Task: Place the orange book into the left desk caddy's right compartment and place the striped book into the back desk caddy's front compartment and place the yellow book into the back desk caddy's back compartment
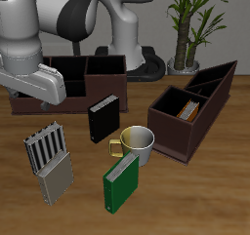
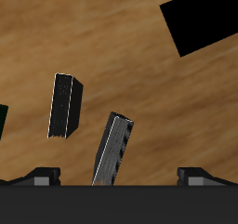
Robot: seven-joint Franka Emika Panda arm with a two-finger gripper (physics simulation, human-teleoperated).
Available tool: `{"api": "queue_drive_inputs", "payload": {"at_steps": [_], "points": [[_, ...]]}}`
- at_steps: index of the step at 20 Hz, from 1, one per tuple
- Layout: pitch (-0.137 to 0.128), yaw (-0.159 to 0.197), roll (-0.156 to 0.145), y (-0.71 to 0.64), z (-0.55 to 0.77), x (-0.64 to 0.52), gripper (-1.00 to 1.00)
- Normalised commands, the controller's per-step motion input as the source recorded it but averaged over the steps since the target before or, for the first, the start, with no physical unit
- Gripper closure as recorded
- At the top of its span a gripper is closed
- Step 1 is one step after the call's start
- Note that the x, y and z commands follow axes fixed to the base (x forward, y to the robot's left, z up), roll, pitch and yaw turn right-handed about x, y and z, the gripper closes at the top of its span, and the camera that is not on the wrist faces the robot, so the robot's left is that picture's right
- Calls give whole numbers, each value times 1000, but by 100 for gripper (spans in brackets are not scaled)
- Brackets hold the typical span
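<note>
My gripper (image 1: 41, 86) hangs open and empty above the table, just in front of the back desk caddy (image 1: 68, 79). The striped book (image 1: 46, 147) stands upright below and in front of it, and in the wrist view the striped book (image 2: 115, 150) sits between my spread fingertips (image 2: 46, 177), well below the gripper (image 2: 119, 177). The yellow book (image 1: 57, 183), grey in look, lies nearer the table's front edge; the yellow book (image 2: 63, 105) also shows in the wrist view. An orange book (image 1: 190, 110) stands inside the left desk caddy (image 1: 166, 122); I cannot tell which compartment.
A black book (image 1: 103, 119) lies beside the back caddy. A pale mug (image 1: 139, 141) stands in the middle of the table, with a green book (image 1: 122, 180) in front of it. A potted plant (image 1: 186, 29) stands at the back. A black rectangular shape (image 2: 200, 23) shows in the wrist view.
</note>
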Motion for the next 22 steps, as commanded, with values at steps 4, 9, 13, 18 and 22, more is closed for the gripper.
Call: {"api": "queue_drive_inputs", "payload": {"at_steps": [4, 9, 13, 18, 22], "points": [[-18, -15, 54, -68, -307, -5, -100], [-35, -19, 44, -148, -359, -36, -100], [-72, -58, 38, -141, -410, -46, -100], [-35, -12, -30, -88, -316, -55, -100], [5, -8, -8, 11, -220, 18, -100]]}}
